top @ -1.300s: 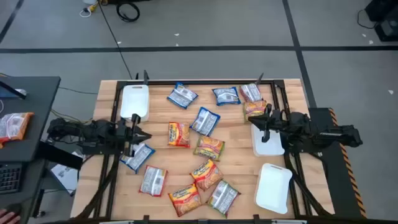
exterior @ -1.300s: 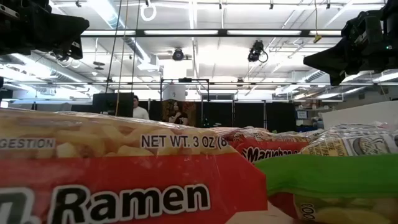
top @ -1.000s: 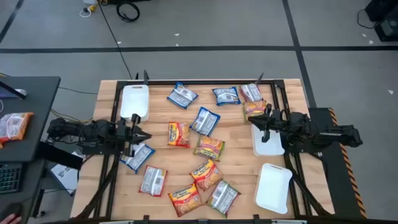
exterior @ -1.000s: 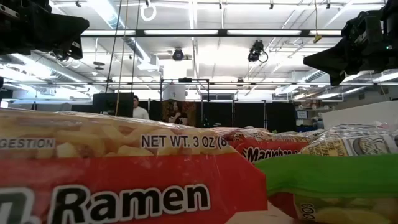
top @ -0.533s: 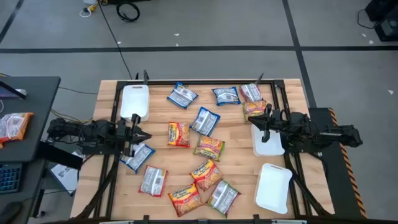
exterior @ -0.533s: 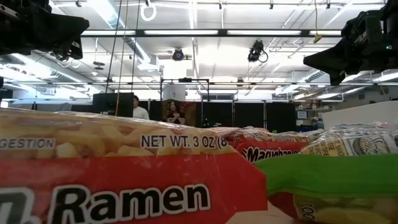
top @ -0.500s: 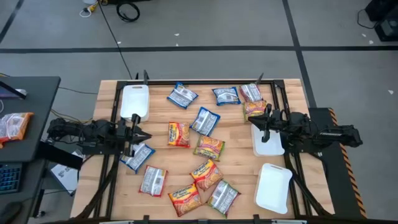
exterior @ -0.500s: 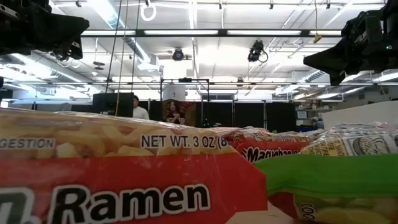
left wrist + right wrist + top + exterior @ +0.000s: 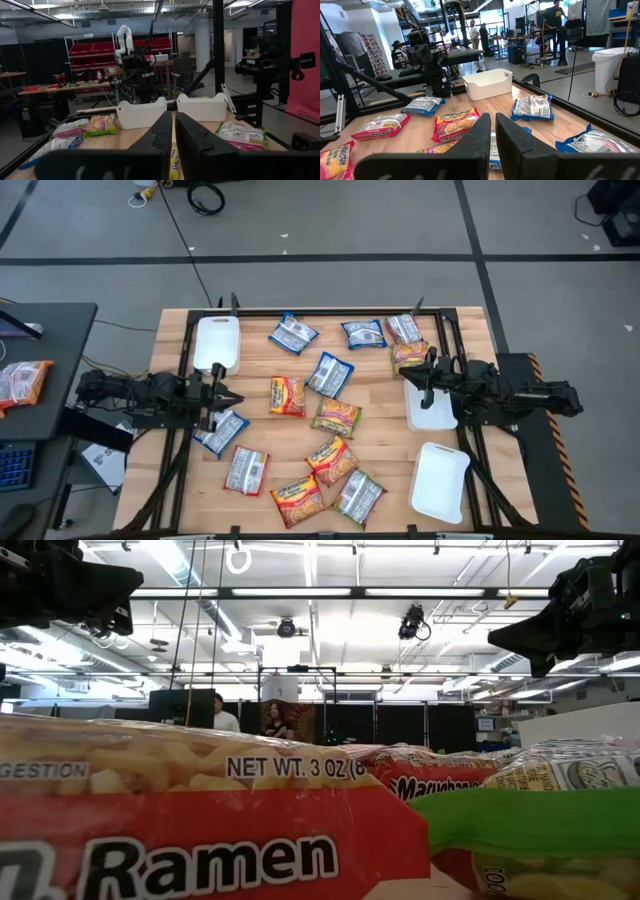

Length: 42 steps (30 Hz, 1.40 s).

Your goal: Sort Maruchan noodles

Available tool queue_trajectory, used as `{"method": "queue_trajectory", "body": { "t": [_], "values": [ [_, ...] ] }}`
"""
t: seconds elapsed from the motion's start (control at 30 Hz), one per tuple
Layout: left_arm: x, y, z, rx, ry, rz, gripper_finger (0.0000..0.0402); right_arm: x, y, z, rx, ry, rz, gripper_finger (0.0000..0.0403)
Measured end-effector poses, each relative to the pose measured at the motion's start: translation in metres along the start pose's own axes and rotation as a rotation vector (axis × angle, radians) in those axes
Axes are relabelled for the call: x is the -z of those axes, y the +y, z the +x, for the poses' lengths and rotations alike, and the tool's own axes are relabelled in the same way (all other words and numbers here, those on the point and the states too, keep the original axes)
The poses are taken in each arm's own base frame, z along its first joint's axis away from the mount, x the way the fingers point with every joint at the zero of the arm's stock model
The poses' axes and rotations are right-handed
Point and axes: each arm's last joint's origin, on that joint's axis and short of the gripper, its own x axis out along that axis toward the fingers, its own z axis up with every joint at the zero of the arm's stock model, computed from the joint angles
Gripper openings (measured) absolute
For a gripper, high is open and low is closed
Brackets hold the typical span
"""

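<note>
Looking down at the table (image 9: 470, 320), the Maruchan noodles (image 9: 324, 430) are scattered all over the middle, a dozen or so packets, blue-white ones toward the far side and red, orange and green ones nearer. Left gripper (image 9: 232, 397) hangs at the left edge, jaws pinched shut on nothing, with a blue-white packet (image 9: 221, 431) just beside its tip. Right gripper (image 9: 411, 375) sits opposite, over the white tray (image 9: 432, 412), also closed and empty, an orange packet (image 9: 409, 353) close by. Two more white trays (image 9: 441, 480) sit at the table's edges.

Nothing's budged from a second ago, arms or packets.

Readable stuff: the closest red packet (image 9: 200, 830) says "Ramen" and "NET WT. 3 OZ", and another has "Maruchan" (image 9: 455, 123) printed on it.
</note>
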Motion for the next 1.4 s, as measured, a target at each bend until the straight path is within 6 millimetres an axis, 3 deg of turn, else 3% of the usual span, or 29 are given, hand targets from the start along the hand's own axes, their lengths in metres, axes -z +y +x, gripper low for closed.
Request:
{"method": "queue_trajectory", "body": {
  "t": [0.57, 0.73, 0.93, 1.17, 1.3, 1.4],
  "values": [
    [-0.001, 0.001, 0.0, -0.028, -0.012, -0.034, 0.0029, 0.0, 0.0, 0.0, 0.0, 0.0, 0.0, 0.0032],
    [0.001, 0.0, 0.0, 0.003, 0.008, -0.533, 0.0029, 0.0, 0.0, 0.0, 0.0, 0.0, 0.0, 0.0032],
    [0.003, -0.007, 0.001, 0.145, 0.112, -0.873, 0.0029, 0.0, 0.0, 0.0, 0.0, 0.0, 0.0, 0.0032],
    [-0.048, -0.003, 0.013, 0.046, 0.045, -0.83, 0.0018, 0.0, 0.0, 0.0, 0.0, 0.0, 0.0, 0.0032],
    [-0.077, 0.001, 0.031, -0.093, 0.028, -0.735, 0.0011, 0.0, 0.0, 0.0, 0.0, 0.0, 0.0, 0.0032],
    [-0.084, 0.001, 0.049, -0.219, 0.121, -0.732, 0.0011, 0.0, 0.0, 0.0, 0.0, 0.0, 0.0, 0.0032]
  ]
}}
